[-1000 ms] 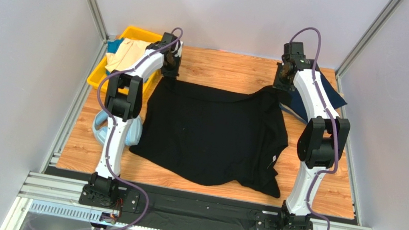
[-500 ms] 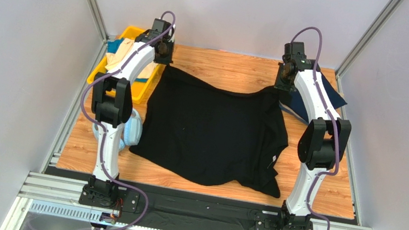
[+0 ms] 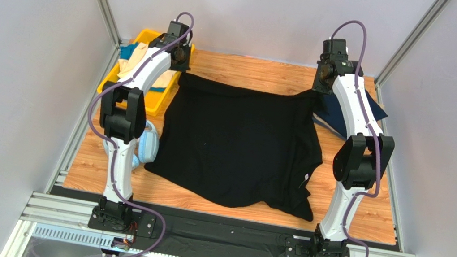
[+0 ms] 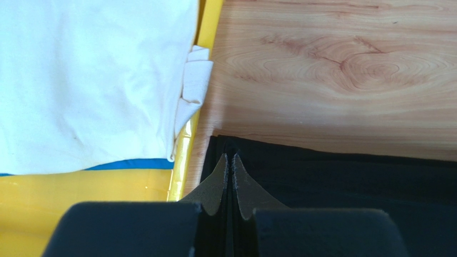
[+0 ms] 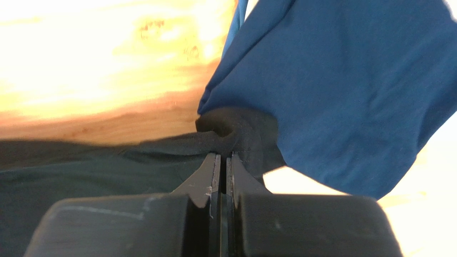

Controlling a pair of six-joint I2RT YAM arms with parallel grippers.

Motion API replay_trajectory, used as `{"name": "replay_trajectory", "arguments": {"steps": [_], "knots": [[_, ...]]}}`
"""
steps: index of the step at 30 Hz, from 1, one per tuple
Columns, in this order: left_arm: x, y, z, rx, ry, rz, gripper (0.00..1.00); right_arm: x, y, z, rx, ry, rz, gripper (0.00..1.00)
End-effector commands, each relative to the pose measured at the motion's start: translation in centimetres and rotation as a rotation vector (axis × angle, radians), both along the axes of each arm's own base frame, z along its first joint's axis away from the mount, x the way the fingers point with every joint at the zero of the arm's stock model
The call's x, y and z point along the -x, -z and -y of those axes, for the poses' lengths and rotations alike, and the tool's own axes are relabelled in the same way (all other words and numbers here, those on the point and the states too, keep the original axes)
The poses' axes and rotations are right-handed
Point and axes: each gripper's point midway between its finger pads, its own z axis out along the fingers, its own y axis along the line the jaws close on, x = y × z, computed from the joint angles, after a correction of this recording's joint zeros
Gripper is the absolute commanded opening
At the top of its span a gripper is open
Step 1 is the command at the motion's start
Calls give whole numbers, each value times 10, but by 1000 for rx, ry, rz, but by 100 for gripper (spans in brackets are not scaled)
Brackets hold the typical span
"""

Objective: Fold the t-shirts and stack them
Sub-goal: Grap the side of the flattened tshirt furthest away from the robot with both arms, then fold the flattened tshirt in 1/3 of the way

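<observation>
Your left gripper (image 4: 229, 158) and right gripper (image 5: 220, 157) each clamp a far corner of the black shirt (image 3: 236, 143); draw the edge between them taut and level before folding.

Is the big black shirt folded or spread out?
Mostly spread out: the black shirt lies wide across the table, far corners pinched by the left hand and right hand.

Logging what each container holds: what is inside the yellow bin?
A cream shirt lies in the yellow bin, one corner draped over its rim. It rests on blue cloth showing only as an edge strip; anything deeper is covered.
</observation>
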Motion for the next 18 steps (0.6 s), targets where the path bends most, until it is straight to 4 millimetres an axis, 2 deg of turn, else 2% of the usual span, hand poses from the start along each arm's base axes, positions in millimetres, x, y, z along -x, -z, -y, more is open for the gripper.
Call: {"name": "replay_trajectory", "arguments": {"steps": [1,3,4,12,18], "knots": [[-10,-57,-20,5,-51,141,0,-19,-19,14,47,15,57,0],[-13,-63,-22,4,-53,155,0,-22,-13,16,68,7,37,0],[-14,-64,-24,7,-60,158,0,-27,-20,18,77,10,54,0],[-19,-83,-31,13,-88,206,0,-36,-20,22,113,-10,44,0],[-23,-91,-33,28,-83,226,0,-47,-21,15,96,-30,63,0]]}}
